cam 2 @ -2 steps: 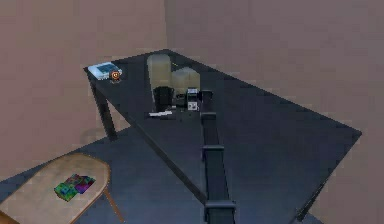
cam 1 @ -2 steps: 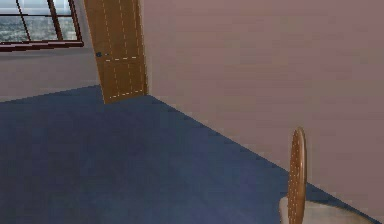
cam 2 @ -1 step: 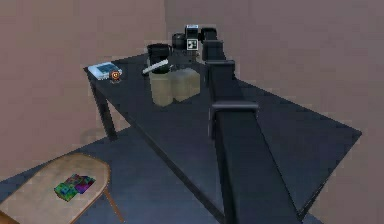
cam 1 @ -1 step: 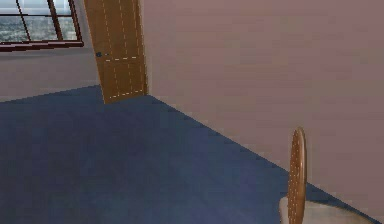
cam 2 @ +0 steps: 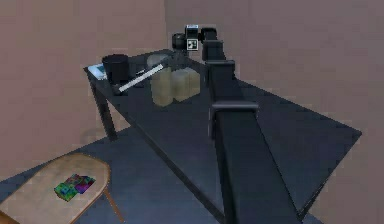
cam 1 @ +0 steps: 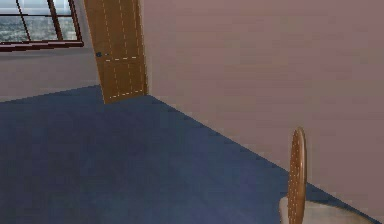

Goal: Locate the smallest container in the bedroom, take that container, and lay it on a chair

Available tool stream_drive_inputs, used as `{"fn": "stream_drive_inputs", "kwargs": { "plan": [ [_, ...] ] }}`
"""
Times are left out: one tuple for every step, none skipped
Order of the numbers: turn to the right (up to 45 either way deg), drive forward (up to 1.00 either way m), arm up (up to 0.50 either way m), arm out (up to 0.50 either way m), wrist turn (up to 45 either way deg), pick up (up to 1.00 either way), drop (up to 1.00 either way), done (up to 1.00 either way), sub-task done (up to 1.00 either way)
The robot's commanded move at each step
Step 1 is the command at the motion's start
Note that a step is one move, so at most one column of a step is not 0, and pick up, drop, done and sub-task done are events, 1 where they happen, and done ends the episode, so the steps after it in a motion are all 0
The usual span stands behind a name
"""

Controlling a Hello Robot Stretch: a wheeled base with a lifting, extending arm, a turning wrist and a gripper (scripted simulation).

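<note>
Black cup-like container stands at the far left of the dark rectangular table, near two pale squat jars, so the gripper, whose hold I cannot tell, might knock those jars or take the wrong vessel.

containers on table | stool left, before table

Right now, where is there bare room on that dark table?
Bare: the table from the arm to its corner at the arm side view's right. Crowded: the far end, with black cup, white strip, two pale jars.
</note>
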Motion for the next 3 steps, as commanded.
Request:
{"fn": "stream_drive_inputs", "kwargs": {
  "plan": [
    [0.0, 0.0, 0.0, 0.0, -45.0, 0.0, 0.0, 0.0, 0.0],
    [0.0, 0.0, 0.0, 0.0, -6.0, 0.0, 0.0, 0.0, 0.0],
    [0.0, 0.0, 0.0, -0.48, 0.0, 0.0, 0.0, 0.0, 0.0]
  ]
}}
